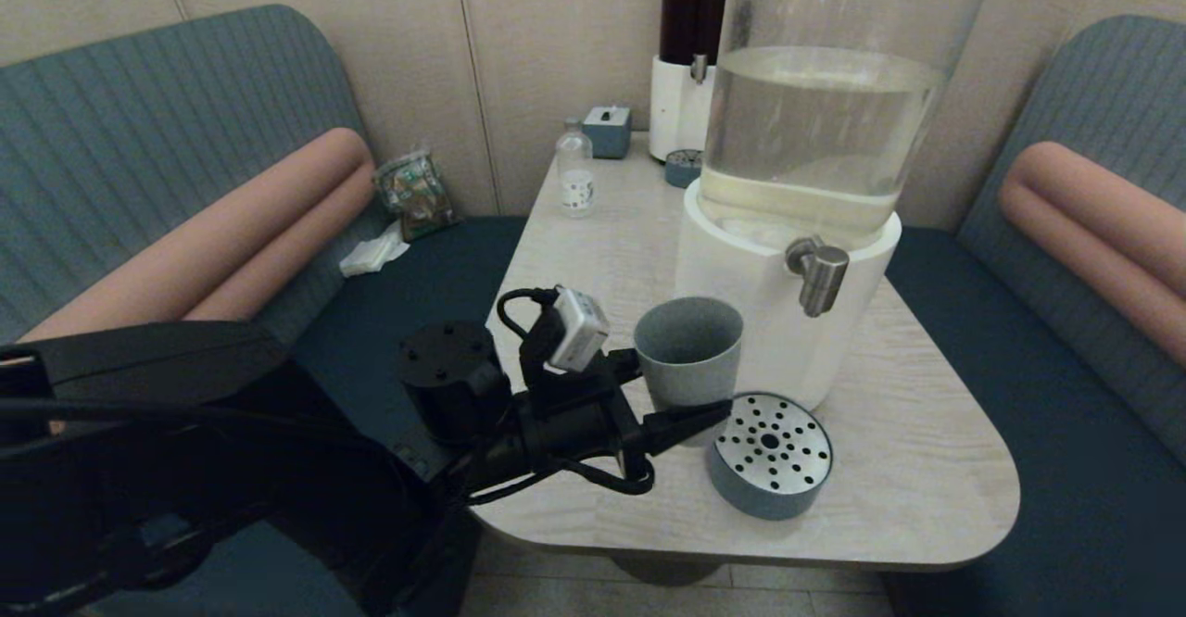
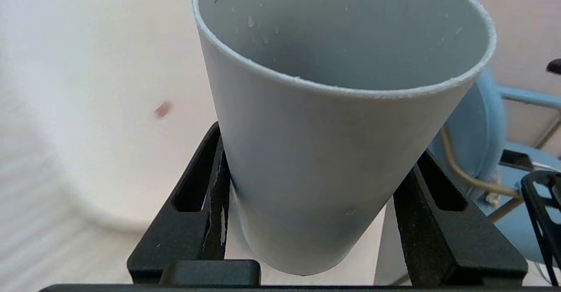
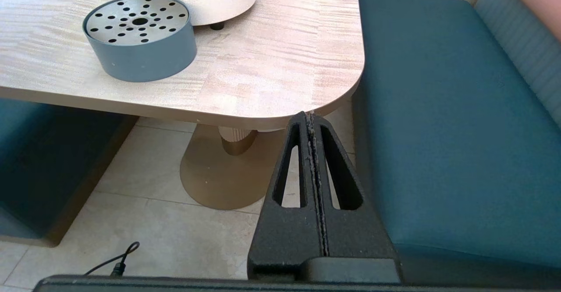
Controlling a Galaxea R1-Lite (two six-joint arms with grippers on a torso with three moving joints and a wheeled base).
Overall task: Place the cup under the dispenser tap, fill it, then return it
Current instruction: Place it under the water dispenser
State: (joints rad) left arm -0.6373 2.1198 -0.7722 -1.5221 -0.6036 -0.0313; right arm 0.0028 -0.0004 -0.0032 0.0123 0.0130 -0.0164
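While the left gripper (image 1: 690,399) clasps it low on its wall, the cup (image 1: 688,346) stands upright over the surface (image 1: 908,469), just beside the white base of the big dispenser (image 1: 815,163).

Cup: grey-blue, tapered, no handle; in the left wrist view the cup (image 2: 337,121) fills the gap between the two black fingers (image 2: 193,222), which press its sides near the bottom. A few droplets cling to its inner wall; whether liquid sits at the bottom, I cannot tell.

Cup's place: to the robot's left of the dispenser tap (image 1: 819,274) and lower than it, not beneath the spout; just behind and beside the drip tray (image 1: 772,455). Whether its base touches the surface is hidden by the fingers.

Dispenser tap: short brushed-steel cylinder pointing down from the white base, above the surface near the drip tray.

Drip tray: round, blue-grey wall, perforated steel top, near the front edge of the surface; also seen in the right wrist view as the drip tray (image 3: 140,37).

Left gripper: gripping the cup, reaching in from the robot's left side.

Right gripper (image 3: 312,121): fingers pressed together with nothing between them, hanging off the near corner of the surface above the floor beside the teal bench seat (image 3: 451,121).

Behind: dark-liquid dispenser (image 1: 690,70), a small clear bottle (image 1: 575,170) and a small blue-grey box (image 1: 607,128) at the far end of the surface.
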